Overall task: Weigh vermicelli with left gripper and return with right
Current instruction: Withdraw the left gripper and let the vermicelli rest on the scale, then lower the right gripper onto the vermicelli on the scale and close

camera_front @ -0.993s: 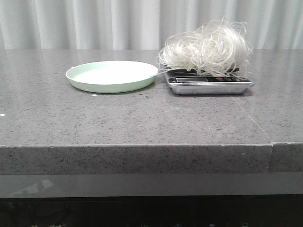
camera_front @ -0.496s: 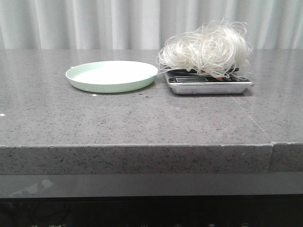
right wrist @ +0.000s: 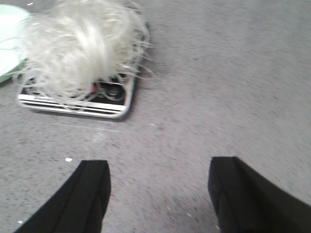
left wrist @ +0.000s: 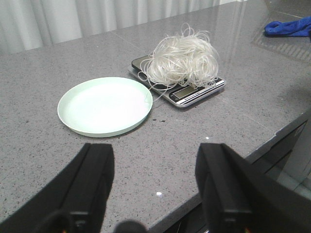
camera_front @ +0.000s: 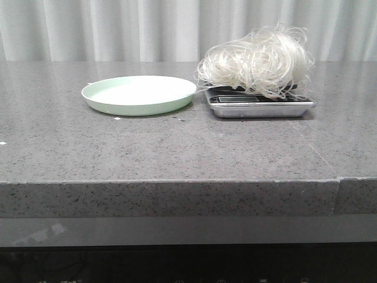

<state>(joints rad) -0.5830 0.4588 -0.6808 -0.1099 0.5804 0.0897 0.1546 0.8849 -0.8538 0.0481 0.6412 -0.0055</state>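
Observation:
The vermicelli (camera_front: 256, 61), a fluffy white nest of glassy strands, rests on the scale (camera_front: 260, 105) at the right of the table. It also shows in the left wrist view as the vermicelli (left wrist: 182, 59) and in the blurred right wrist view as the vermicelli (right wrist: 77, 46), covering most of the scale (right wrist: 77, 104). The pale green plate (camera_front: 139, 94) beside it holds nothing. My left gripper (left wrist: 154, 158) is open over the table's near edge, well short of the plate (left wrist: 104, 105). My right gripper (right wrist: 158, 177) is open above bare table, apart from the scale. Neither gripper appears in the front view.
A blue cloth (left wrist: 289, 26) lies far off on the countertop. The grey stone table (camera_front: 177, 147) has a front edge with a seam at the right. White curtains hang behind it. Small white crumbs dot the table near the plate.

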